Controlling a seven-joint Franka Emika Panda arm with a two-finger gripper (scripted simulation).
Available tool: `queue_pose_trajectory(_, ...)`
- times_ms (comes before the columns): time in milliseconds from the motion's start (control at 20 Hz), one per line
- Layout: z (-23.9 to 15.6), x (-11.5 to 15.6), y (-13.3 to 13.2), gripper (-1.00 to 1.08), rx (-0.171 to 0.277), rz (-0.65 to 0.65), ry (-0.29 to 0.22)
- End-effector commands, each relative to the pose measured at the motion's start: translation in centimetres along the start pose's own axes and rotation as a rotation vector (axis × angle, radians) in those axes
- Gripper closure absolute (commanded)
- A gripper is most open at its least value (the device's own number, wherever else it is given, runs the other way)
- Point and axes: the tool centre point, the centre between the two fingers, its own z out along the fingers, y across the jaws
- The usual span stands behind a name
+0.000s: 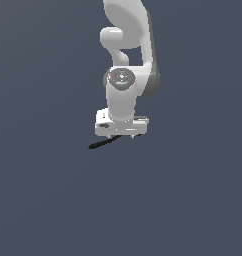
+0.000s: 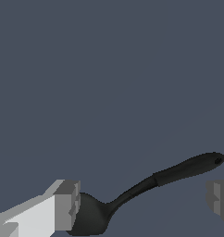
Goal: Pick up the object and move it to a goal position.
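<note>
plain grey surface (image 1: 43,200), black utensil (image 1: 104,142) on it

No legible text or markings

exterior: faces arm, far | wrist: close, downward | shared: utensil (image 1: 104,142)

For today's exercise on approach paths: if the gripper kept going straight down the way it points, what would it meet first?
Probably the black utensil, lying between the open fingers of the gripper; depth unclear.
</note>
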Motion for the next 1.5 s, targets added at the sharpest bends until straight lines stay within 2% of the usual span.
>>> queue_pose_trajectory(0,0.0,0.0,0.0,-0.92,0.000,0.000,0.000)
queue_pose_trajectory(500,-0.5,0.0,3.1,-0.92,-0.026,0.014,0.014)
queue_pose_trajectory(1000,-0.3,-0.1,3.0,-0.92,-0.023,0.031,0.015)
queue_pose_trajectory(1450,0.8,-0.8,2.6,-0.92,-0.012,0.152,0.020)
